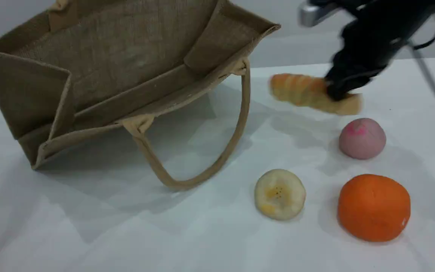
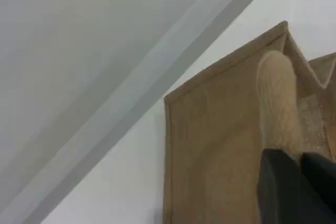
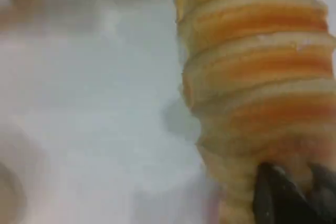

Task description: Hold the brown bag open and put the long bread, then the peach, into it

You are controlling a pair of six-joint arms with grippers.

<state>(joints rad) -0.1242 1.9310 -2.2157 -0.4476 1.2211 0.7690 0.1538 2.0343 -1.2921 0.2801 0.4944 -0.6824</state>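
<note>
The brown bag (image 1: 119, 64) stands tilted at the left with its mouth open toward me, and its front handle (image 1: 236, 136) droops onto the table. In the left wrist view my left gripper (image 2: 299, 182) is shut on the bag's other handle (image 2: 278, 98), beside the bag's wall (image 2: 210, 145). That gripper is out of the scene view. The long bread (image 1: 296, 90) is held crosswise above the table, right of the bag. My right gripper (image 1: 338, 92) is shut on its right part. Close up, the ridged bread (image 3: 252, 77) fills the right wrist view above the gripper (image 3: 294, 192). The peach (image 1: 361, 138) sits just in front of the bread.
A pale banana slice (image 1: 279, 194) lies in front of the bag's loose handle. A larger orange fruit (image 1: 374, 207) sits at the front right, close to the peach. The white table (image 1: 89, 226) ends against a grey wall behind the bag.
</note>
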